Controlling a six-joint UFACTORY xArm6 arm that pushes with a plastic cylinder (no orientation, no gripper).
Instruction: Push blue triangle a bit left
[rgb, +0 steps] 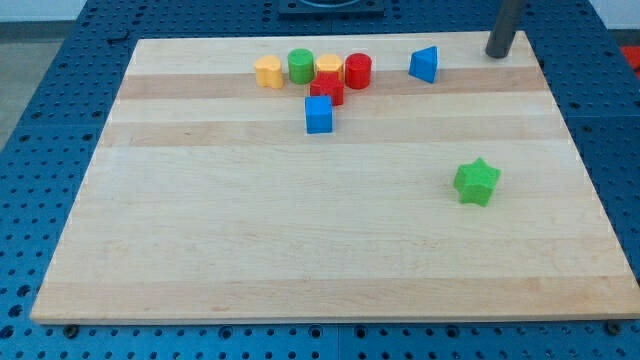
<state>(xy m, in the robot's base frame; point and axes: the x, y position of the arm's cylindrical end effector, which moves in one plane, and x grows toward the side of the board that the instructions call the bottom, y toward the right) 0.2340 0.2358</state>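
Nearest the view's bottom, a wide stretch of the wooden board (300, 250) is seen, resting on a blue perforated table (40, 150). Further up, toward the view's right, a green star block (476, 182) is found standing alone, well apart from everything else. Beyond it, left of centre, a blue cube (319, 115) is placed just below a red block (327, 88) of unclear shape, the two being almost in contact. Behind these, a row is formed near the view's top by a yellow block (267, 71), a green cylinder (300, 65), a second yellow block (329, 68) partly hidden, and a red cylinder (358, 70), all set close together. The blue triangle (424, 64) is located to the right of this row, apart from it. Farthest back, at the board's top right corner, my tip (497, 54) is seen resting on the surface, to the right of the blue triangle and clear of it. No pincer is fitted, so nothing is grasped; the rod touches no block.
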